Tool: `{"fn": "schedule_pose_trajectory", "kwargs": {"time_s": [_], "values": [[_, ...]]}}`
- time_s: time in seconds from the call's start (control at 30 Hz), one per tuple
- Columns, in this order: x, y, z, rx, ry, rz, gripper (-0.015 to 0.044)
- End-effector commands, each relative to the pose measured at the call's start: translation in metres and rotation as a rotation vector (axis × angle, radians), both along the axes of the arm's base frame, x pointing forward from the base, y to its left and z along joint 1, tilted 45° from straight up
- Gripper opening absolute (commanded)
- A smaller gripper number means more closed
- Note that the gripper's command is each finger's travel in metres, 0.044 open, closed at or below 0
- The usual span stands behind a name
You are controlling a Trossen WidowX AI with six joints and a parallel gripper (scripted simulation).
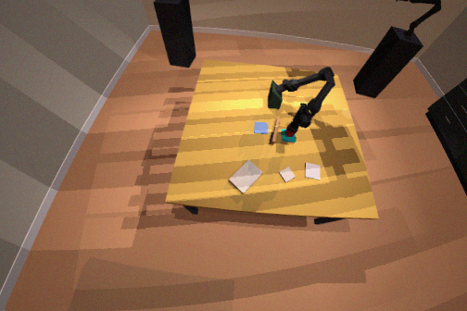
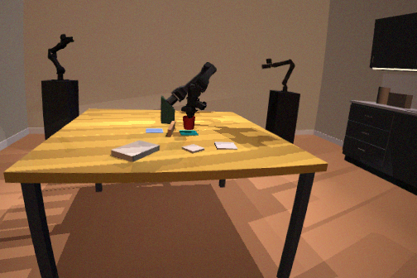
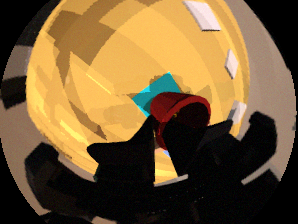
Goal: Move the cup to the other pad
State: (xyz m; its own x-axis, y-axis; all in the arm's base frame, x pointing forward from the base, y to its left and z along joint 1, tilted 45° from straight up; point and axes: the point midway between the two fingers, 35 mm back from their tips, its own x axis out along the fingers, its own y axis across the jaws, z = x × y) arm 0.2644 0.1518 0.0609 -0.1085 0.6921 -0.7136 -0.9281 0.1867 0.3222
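The red cup point(image 1: 290, 133) point(image 2: 189, 123) point(image 3: 169, 103) is held nearly upright, low over the teal pad point(image 1: 292, 139) point(image 2: 189, 133) point(image 3: 167, 82). A small gap seems to show beneath it in the exterior view. My gripper point(image 1: 291, 130) point(image 2: 189, 116) point(image 3: 154, 117) is shut on the cup's wall. In the wrist view the cup's mouth is partly hidden by a finger; a small yellowish spot shows inside, but the marbles cannot be made out clearly. The blue pad point(image 1: 260, 128) point(image 2: 154, 131) lies to the left with nothing on it.
A thin brown bar point(image 1: 275, 130) point(image 2: 170, 129) stands between the pads. A dark green upright panel point(image 1: 274, 95) point(image 2: 167, 111) is behind it. A large grey-white slab point(image 1: 246, 176) point(image 2: 136, 150) and two small white ones point(image 1: 287, 174) point(image 1: 312, 170) lie toward the front.
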Motion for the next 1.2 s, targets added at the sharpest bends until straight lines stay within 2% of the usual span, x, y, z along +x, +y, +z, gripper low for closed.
{"fn": "schedule_pose_trajectory", "kwargs": {"time_s": [0.0, 0.8, 0.97, 1.17], "values": [[-0.0016, 0.0049, -0.0048, 0.005, 0.006, -0.003, 0.0000], [-0.0032, 0.0123, -0.0116, 0.002, 0.001, 0.001, 0.0000], [-0.0032, 0.0123, -0.0116, 0.002, 0.001, 0.001, 0.0128], [-0.0032, 0.0123, -0.0116, 0.002, 0.001, 0.001, 0.0128]]}}
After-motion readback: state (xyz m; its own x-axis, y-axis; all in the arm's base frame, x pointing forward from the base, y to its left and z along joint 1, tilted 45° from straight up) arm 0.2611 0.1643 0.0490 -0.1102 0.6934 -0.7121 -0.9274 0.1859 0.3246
